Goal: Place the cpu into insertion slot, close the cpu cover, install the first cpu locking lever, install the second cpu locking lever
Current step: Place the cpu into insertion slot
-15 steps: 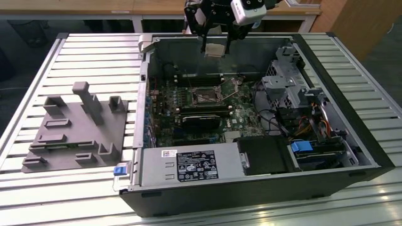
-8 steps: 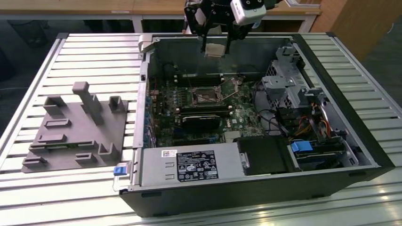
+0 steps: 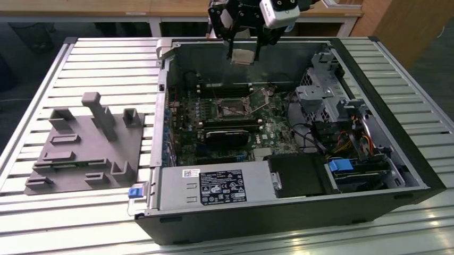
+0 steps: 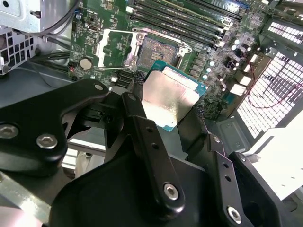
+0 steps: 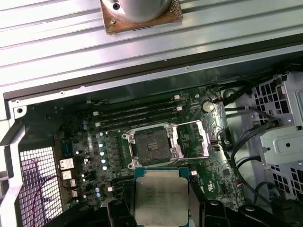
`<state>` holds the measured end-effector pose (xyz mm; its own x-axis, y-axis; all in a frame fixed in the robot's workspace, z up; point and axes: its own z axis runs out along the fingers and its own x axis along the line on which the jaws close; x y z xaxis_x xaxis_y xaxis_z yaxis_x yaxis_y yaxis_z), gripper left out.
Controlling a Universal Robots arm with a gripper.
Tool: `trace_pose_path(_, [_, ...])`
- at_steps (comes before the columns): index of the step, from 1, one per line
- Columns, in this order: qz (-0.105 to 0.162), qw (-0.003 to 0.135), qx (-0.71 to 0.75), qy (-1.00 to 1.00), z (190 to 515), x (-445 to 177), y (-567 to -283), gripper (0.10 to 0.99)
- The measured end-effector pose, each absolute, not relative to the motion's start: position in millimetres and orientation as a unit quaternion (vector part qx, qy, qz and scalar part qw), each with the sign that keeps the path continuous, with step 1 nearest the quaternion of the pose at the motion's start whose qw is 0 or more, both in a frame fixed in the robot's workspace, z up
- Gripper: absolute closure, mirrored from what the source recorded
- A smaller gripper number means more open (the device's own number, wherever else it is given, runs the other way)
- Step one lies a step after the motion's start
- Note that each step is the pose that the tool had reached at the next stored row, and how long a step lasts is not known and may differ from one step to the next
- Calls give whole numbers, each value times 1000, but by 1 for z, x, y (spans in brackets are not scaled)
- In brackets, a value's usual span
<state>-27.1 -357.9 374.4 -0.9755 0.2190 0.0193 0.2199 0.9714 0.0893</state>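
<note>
One cpu (image 5: 161, 198) clamped in the jaws, well above the insertion slot (image 5: 152, 145); cpu cover (image 5: 191, 124) flipped open. Risk: a tilted descent could bend socket pins.

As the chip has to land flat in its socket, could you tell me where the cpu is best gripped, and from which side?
By two opposite edges, from above, as the gripper holds it now. The cpu is a thin flat square, so only its edges offer a pinch, and its underside is free to meet the open insertion slot.
</note>
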Motion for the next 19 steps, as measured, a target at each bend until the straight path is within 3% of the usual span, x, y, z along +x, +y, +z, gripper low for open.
trace_pose_path(19, [-45,4,-134,-990,374,-27,-358,545])
